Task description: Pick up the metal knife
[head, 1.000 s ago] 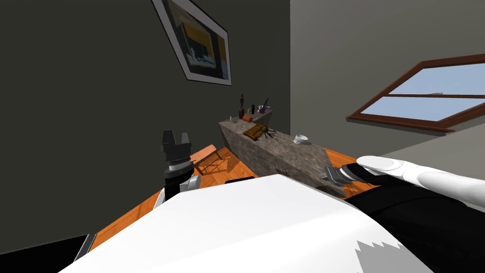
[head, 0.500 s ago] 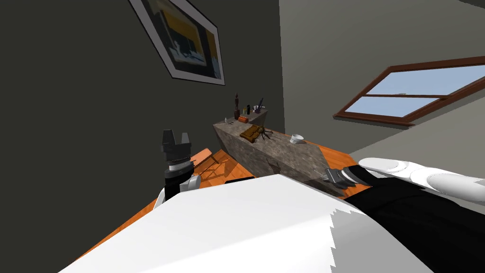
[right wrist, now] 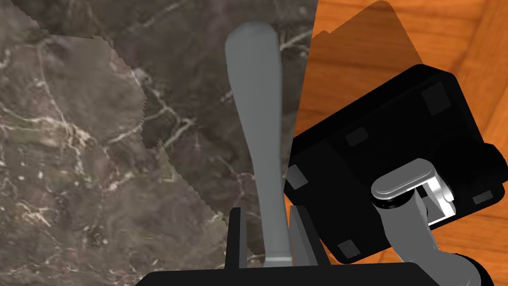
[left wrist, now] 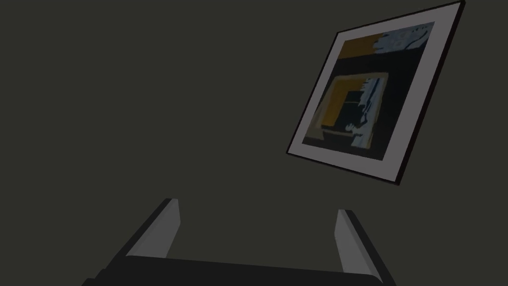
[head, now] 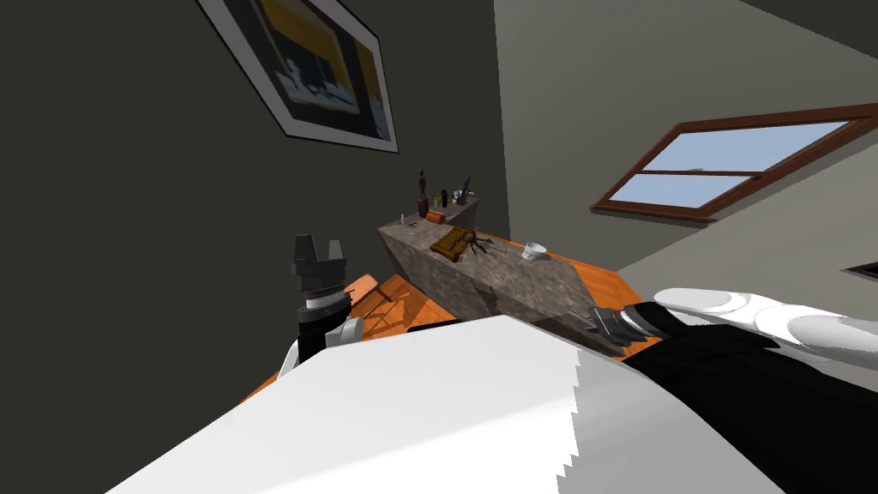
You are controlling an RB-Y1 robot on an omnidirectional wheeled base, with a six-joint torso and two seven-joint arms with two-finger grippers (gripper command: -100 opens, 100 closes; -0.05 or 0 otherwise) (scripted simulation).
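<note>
Two fingers of the right pincer clamp the grey knife, its length pointing straight outward.

Corner room. Dark grey wall on one side carries a framed picture — yellow, blue and black inside a pale border. A lighter grey wall meets it at the corner and holds a brown-framed window showing pale blue sky. Floor is orange wood planks. A long counter of brown stone with pale veins runs toward the corner — shadows lie on the planks beside it.
</note>
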